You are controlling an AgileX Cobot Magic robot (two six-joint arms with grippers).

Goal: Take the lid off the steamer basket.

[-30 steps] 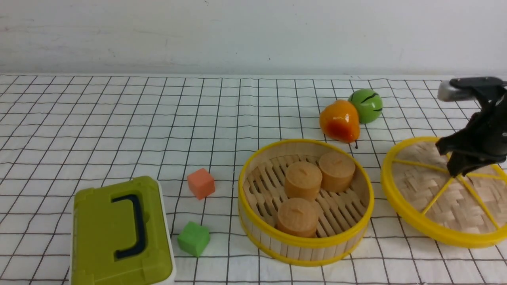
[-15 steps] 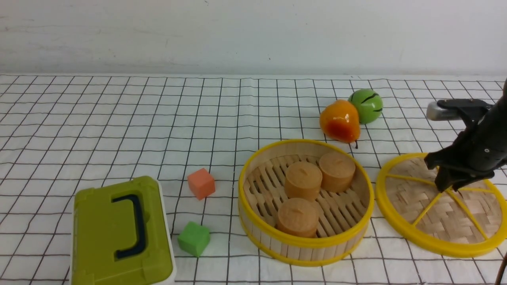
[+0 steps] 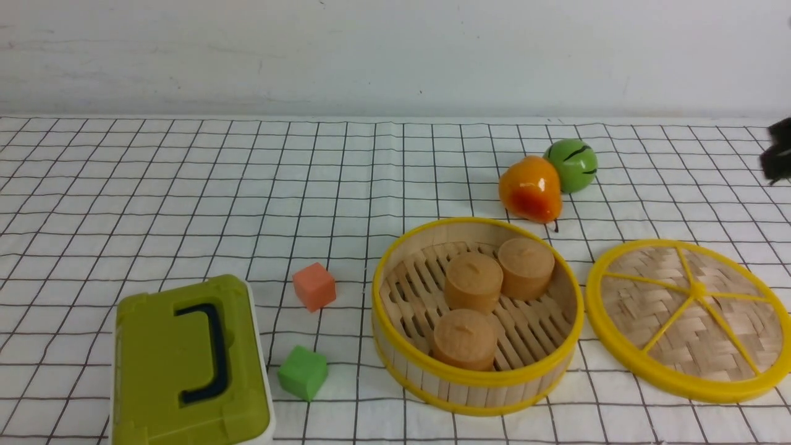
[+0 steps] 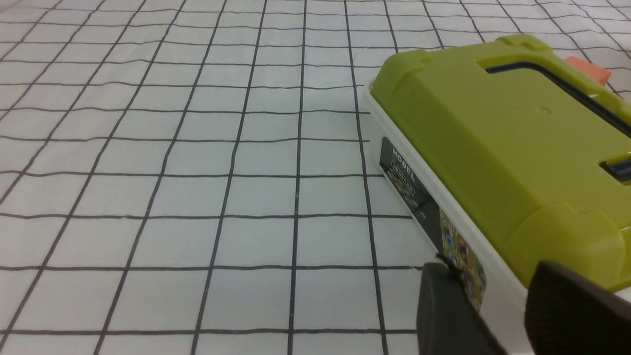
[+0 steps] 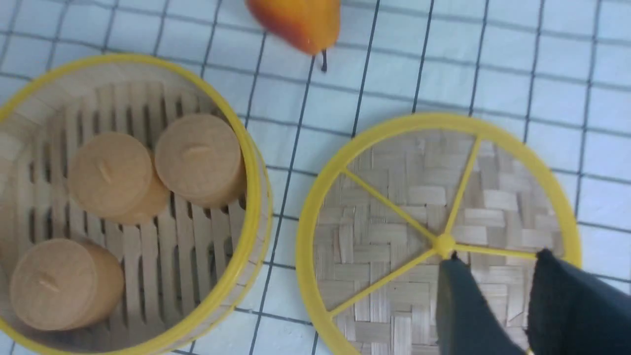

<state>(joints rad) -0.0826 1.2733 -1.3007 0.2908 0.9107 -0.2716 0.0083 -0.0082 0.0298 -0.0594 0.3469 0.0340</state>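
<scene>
The steamer basket (image 3: 476, 378) stands open at the front centre with three round tan cakes (image 3: 473, 281) on its slatted floor. The lid (image 3: 655, 309) lies flat on the table just right of the basket, apart from it. In the right wrist view my right gripper (image 5: 498, 256) is open and empty above the lid (image 5: 394, 246), its fingertips near the central knob, with the basket (image 5: 252, 162) beside it. Only a dark bit of the right arm (image 3: 780, 157) shows at the front view's right edge. My left gripper (image 4: 493, 270) is open and empty beside the green box (image 4: 503, 148).
The olive-green box with a dark handle (image 3: 188, 364) sits at the front left. An orange cube (image 3: 314, 286) and a green cube (image 3: 302, 372) lie between it and the basket. An orange fruit (image 3: 530, 188) and a green ball (image 3: 571, 164) lie behind the basket.
My right gripper lowered the tilted lid flat onto the table, let go of it, and rose up and to the right, almost out of the front view.
</scene>
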